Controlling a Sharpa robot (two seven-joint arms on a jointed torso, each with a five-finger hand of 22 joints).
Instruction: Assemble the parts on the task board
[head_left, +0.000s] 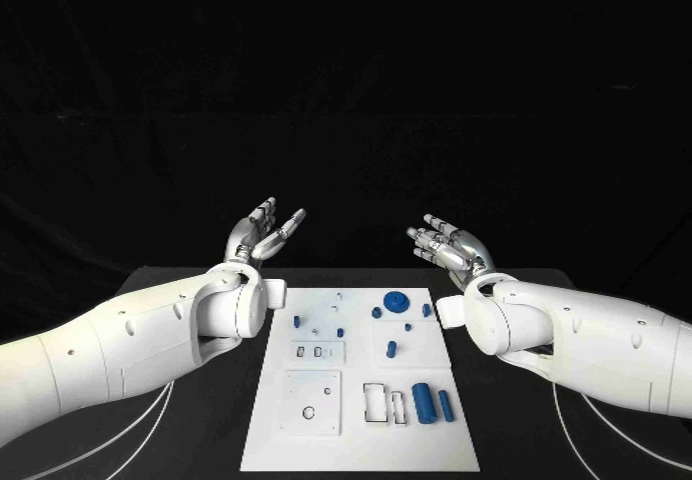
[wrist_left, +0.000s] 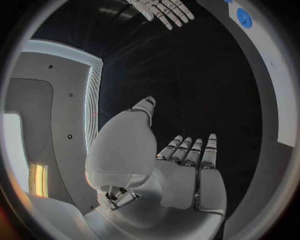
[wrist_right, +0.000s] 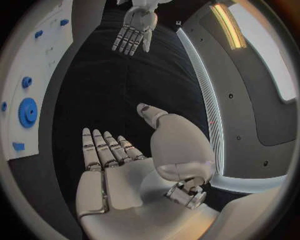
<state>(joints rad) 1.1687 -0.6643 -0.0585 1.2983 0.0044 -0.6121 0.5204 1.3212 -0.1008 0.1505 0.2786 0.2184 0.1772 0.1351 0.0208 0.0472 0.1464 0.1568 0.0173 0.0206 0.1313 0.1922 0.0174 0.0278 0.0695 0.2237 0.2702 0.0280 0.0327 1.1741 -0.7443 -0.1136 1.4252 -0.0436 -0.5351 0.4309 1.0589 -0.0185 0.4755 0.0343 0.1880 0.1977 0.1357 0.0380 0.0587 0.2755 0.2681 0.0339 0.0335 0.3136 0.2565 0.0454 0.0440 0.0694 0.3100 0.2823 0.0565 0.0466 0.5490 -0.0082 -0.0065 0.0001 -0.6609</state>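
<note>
The white task board (head_left: 361, 440) lies in the middle of the black table. Blue parts rest on it: a round gear (head_left: 395, 299) (wrist_right: 27, 112) near its far edge, small pieces (head_left: 320, 322) at the far left, a thick cylinder (head_left: 423, 402) and a thinner pin (head_left: 446, 407) near the front right. My left hand (head_left: 265, 230) (wrist_left: 181, 170) is raised beyond the board's far left corner, palm inward, fingers apart, holding nothing. My right hand (head_left: 450, 245) (wrist_right: 119, 160) is raised beyond the far right corner, fingers spread, also holding nothing.
Black table (head_left: 173, 440) surface flanks the board on both sides. Both white forearms cross the table's near corners, left arm (head_left: 130, 345) and right arm (head_left: 591, 340). White cables (head_left: 144, 425) trail along the left side.
</note>
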